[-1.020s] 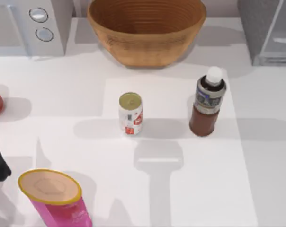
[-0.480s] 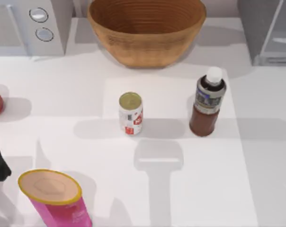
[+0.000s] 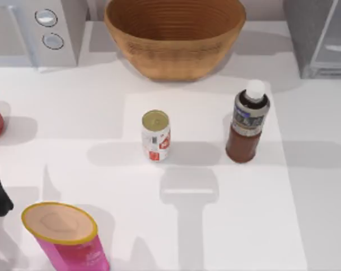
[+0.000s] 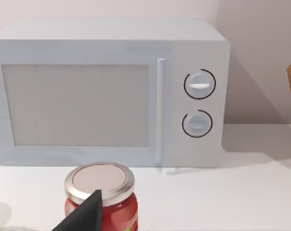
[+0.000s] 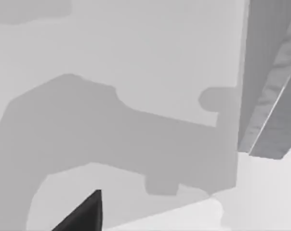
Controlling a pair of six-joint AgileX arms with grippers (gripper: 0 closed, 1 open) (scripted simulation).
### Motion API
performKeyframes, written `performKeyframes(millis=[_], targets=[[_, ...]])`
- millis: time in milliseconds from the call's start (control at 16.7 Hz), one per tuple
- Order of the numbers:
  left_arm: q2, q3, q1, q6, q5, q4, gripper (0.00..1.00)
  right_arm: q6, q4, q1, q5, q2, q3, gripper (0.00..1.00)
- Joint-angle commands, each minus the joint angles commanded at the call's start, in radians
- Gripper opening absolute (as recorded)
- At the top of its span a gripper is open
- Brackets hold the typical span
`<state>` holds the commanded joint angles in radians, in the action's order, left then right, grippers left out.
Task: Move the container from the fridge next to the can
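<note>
On the white worktop (image 3: 74,152), right of centre, the bottle (image 3: 248,127) stands upright and free, its white screw cap up, dark reddish-brown contents below a grey-blue label. It is outside the fridge (image 3: 320,36), the dark grey box with a pale translucent door panel at the far right corner; the fridge's edge also runs down one side of the right wrist view (image 5: 275,82). The can (image 3: 156,135), white with red markings and a dull gold top, stands upright near the middle of the worktop, to the left of the bottle with a clear gap between them. Nothing touches either one.

Along the far edge sit a light grey microwave (image 3: 38,31) with two round knobs at the left and a woven wooden bowl (image 3: 175,36) in the middle. At the near left a pink canister (image 3: 66,237) with a tan lid stands on the worktop.

The left claw (image 4: 83,216) sits at the left edge, just beside a red jar (image 4: 101,195) with a silver lid, facing the microwave. Just one dark fingertip of it is visible, so how far it is open cannot be told. The right claw (image 5: 85,211) likewise presents a single dark fingertip over bare, shadowed worktop near the fridge; its opening cannot be told either.
</note>
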<state>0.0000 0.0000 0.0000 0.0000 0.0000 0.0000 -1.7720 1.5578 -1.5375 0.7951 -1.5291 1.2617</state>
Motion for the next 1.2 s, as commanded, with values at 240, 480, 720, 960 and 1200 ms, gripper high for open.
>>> performKeyframes(millis=[240,480,720,960,1200], targets=[[0.0,0.0,0.0,0.0,0.0,0.0,1.0,-0.228,-0.044,-0.215,0.115,-0.232,0.061,1.0],[0.0,0.0,0.0,0.0,0.0,0.0,1.0,-0.29,-0.06,-0.273,0.15,-0.296,0.078,1.0],[0.0,0.0,0.0,0.0,0.0,0.0,1.0,-0.289,-0.059,-0.27,0.149,-0.293,0.075,1.0],[0.0,0.0,0.0,0.0,0.0,0.0,1.0,-0.226,-0.115,-0.229,0.145,-0.298,0.074,1.0],[0.0,0.0,0.0,0.0,0.0,0.0,1.0,-0.004,-0.3,-0.092,0.12,-0.305,0.069,1.0]])
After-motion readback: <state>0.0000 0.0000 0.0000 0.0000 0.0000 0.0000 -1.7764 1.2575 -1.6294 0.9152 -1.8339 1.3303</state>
